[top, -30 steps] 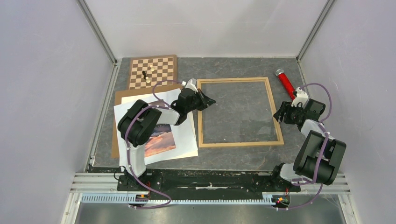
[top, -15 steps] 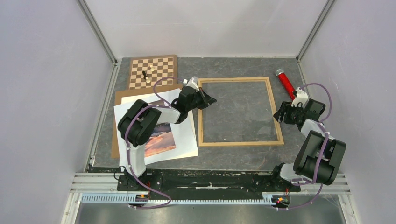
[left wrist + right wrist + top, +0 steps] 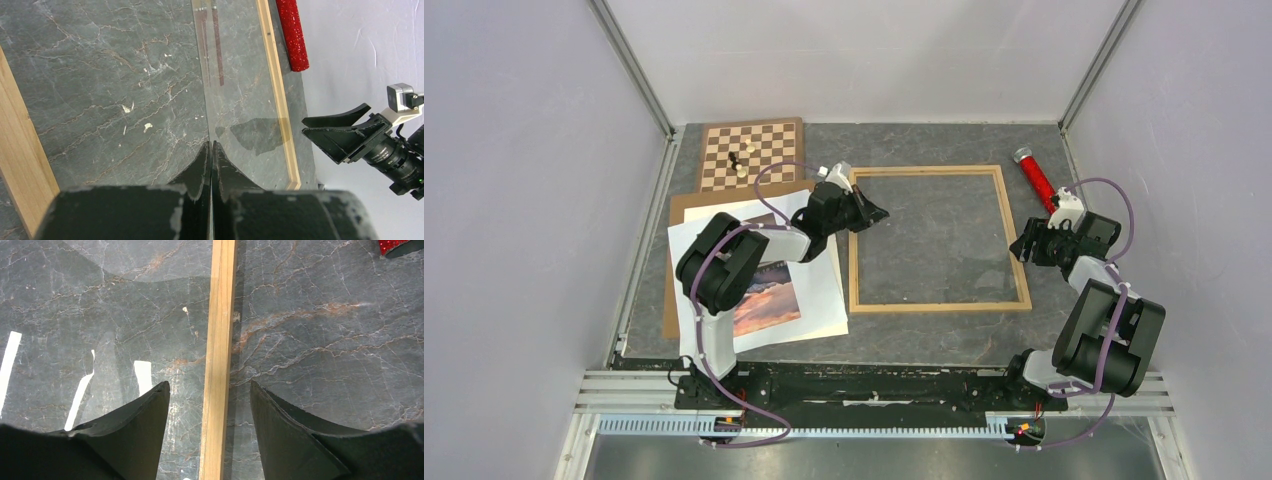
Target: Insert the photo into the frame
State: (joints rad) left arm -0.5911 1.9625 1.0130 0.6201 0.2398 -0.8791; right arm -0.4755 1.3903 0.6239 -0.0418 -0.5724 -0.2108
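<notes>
Pale walls [image 3: 514, 200] enclose the cell on three sides. The tabletop [image 3: 944, 340] is dark grey marbled stone.

The frame [image 3: 929, 170] lies flat mid-tabletop: light wood, thin border, with a glossy pane inside reflecting light.

A brown board [image 3: 670, 300] lies to the left of the frame, with white sheets [image 3: 824, 295] stacked on it. The sheets' right edge is just beside the frame's left rail. A chessboard [image 3: 764, 140] sits behind the board at the far left.

The photo [image 3: 769, 300] shows an orange-pink sky. It lies flat on the white sheets, outside the frame, and the left arm's elbow covers part of it.

The left tool [image 3: 876, 213] reaches just over the frame's left rail near the far-left corner. Its fingers [image 3: 200, 170] are pressed together with the pane's edge between them. The tips are raised above the tabletop. The photo is nearer to the arm bases and to the left of this tool, not touching it.

The right tool [image 3: 210, 384] is spread, with one finger on each side of the frame's right rail. There are gaps on both sides, so it has no grip. The photo is well apart from it, across the frame.

A red glittery tube [image 3: 1036, 178] lies beyond the frame's far-right corner, behind the right tool. A few chess pieces [image 3: 740, 162] stand on the chessboard.
</notes>
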